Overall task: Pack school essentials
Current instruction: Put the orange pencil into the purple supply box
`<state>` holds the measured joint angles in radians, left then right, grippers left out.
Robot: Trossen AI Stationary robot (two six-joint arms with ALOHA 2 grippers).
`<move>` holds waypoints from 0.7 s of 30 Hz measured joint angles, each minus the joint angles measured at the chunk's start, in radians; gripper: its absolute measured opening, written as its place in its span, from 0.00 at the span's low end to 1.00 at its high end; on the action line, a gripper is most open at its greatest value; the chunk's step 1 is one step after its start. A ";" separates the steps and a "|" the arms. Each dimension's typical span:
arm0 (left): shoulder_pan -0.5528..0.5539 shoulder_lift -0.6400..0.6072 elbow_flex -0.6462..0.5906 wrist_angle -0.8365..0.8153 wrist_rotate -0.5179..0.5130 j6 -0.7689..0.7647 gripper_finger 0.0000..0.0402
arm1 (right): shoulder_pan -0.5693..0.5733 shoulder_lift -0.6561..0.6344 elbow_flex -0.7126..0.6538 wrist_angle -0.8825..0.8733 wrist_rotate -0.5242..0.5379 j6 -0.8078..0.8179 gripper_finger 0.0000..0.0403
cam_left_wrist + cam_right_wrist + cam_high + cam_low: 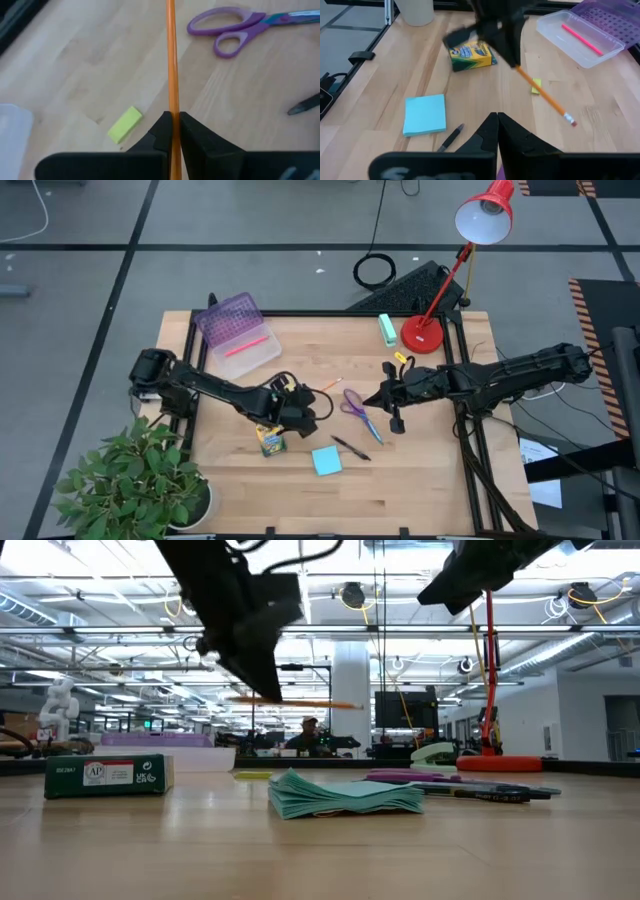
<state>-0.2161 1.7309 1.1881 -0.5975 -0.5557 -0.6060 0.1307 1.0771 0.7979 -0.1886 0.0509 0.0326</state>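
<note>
Lettering on your yellow-green crayon box is too blurred to read. Left end effector is clamped on the orange pencil, raised above the desk. Right end effector hovers, fingers together.

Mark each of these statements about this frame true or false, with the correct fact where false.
1. The left gripper holds the orange pencil between its fingers. True.
2. The pink pen lies on the bare table beside the scissors. False: it lies inside the clear pencil case.
3. The right gripper carries the black pen. False: its fingers are shut on nothing, and the pen lies on the table.
4. The pencil is lifted off the table. True: the low view shows it in the air.
5. The purple-handled scissors are already in the case. False: they lie on the table.
6. The sticky-note pad lies near the crayon box. True.
</note>
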 joint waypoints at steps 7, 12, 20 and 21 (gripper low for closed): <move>0.016 -0.109 0.000 -0.046 -0.022 0.059 0.06 | 0.000 0.000 0.000 -0.023 0.000 0.000 0.00; 0.044 -0.183 0.001 -0.075 -0.022 0.124 0.06 | 0.000 0.000 0.000 -0.027 0.000 0.000 0.00; 0.094 -0.275 0.000 -0.114 -0.022 0.234 0.06 | 0.000 0.000 0.000 -0.026 0.000 0.000 0.00; 0.099 -0.287 0.000 -0.126 -0.021 0.241 0.06 | 0.000 0.000 0.000 -0.026 0.000 0.000 0.00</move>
<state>-0.1169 1.4438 1.1885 -0.7240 -0.5772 -0.3647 0.1307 1.0775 0.7979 -0.2150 0.0509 0.0330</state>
